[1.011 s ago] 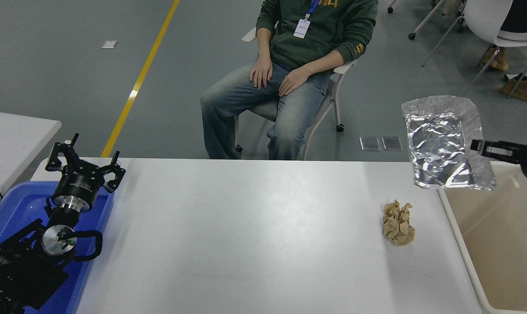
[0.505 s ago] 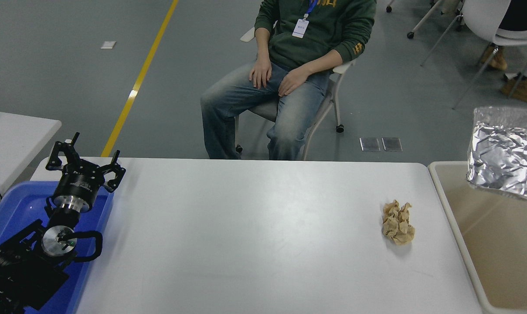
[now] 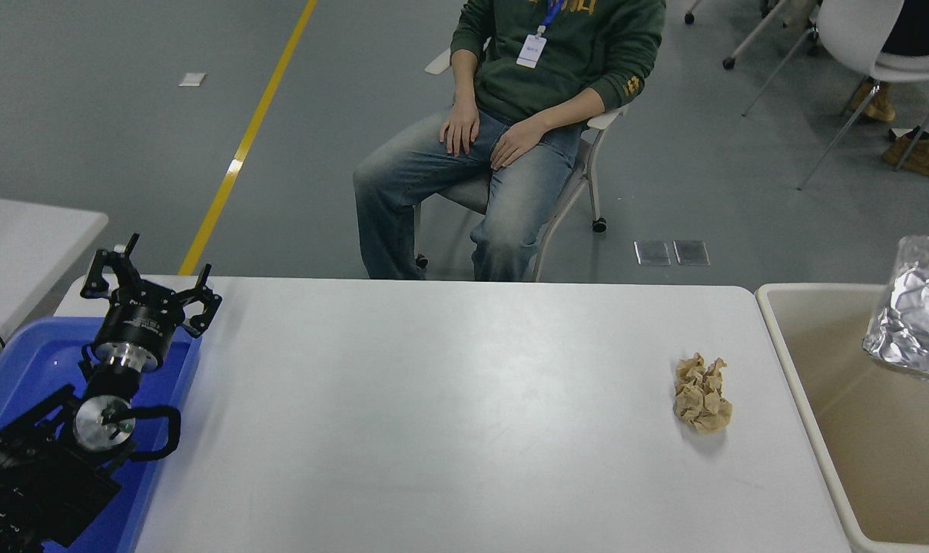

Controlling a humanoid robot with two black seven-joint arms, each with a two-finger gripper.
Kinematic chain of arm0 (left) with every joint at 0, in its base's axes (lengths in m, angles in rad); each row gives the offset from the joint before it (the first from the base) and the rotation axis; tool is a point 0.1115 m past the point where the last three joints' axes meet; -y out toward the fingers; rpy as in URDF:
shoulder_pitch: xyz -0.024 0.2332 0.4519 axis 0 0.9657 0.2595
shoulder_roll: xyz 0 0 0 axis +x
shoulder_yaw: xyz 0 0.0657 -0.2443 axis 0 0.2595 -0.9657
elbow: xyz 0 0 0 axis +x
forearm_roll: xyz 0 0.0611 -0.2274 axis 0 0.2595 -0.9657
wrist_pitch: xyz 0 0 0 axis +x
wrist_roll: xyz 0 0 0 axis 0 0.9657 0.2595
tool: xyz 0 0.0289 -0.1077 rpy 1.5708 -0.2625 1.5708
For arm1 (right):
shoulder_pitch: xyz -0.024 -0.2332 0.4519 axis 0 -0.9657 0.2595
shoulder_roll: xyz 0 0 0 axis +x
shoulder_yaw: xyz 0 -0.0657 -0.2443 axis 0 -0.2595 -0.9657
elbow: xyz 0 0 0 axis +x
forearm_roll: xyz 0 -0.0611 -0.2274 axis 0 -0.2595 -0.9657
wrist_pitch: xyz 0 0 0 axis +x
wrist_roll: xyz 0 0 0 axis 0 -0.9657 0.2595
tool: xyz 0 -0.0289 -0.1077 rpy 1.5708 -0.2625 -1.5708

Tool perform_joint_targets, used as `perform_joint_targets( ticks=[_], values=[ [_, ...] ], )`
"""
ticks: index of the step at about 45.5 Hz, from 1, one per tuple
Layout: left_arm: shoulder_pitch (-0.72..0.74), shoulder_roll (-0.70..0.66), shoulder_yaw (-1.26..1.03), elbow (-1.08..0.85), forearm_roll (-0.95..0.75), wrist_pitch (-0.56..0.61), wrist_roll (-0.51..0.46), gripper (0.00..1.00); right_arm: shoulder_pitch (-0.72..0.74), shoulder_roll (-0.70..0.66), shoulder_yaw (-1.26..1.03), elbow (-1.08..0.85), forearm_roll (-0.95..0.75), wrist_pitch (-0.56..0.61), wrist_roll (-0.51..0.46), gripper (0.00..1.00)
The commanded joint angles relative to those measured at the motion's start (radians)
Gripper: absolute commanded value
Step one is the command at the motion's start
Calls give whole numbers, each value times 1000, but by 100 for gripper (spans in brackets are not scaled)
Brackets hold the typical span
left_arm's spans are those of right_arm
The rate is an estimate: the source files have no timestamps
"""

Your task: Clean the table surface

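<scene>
The white table surface (image 3: pixel 449 415) fills the lower middle of the view, running from the blue tray (image 3: pixel 26 369) at its 9 o'clock edge to the beige bin (image 3: pixel 791 361) at its 3 o'clock edge. One crumpled ball of brown paper (image 3: pixel 701 393) lies on it toward 3 o'clock, near the bin but not touching it.

A sheet of crinkled silver foil (image 3: pixel 916 322) hangs over the bin's far part, cut off by the picture's right border; what holds it lies outside the view, and the right arm cannot be seen.

The left gripper (image 3: pixel 150 286) sits parked at 8 o'clock, above the far end of the blue tray, its fingers (image 3: pixel 99 273) spread apart and holding nothing.

At 12 o'clock, beyond the table's far edge, a person (image 3: pixel 541 84) in a green sweatshirt and jeans sits on a chair, both hands resting on the thighs.
</scene>
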Motion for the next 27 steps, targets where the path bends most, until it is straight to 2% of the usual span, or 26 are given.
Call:
perform_joint_targets(
  ticks=[1,13,27],
  values=[
    [0,0,0,-1,0,0,0,100,-134,141,5,-214,78,-7,5,0],
    [0,0,0,1,0,0,0,100,-244,373,3,-541,129,6,4,0],
    [0,0,0,1,0,0,0,100,-298,534,5,-715,135,-7,-12,0]
  ],
)
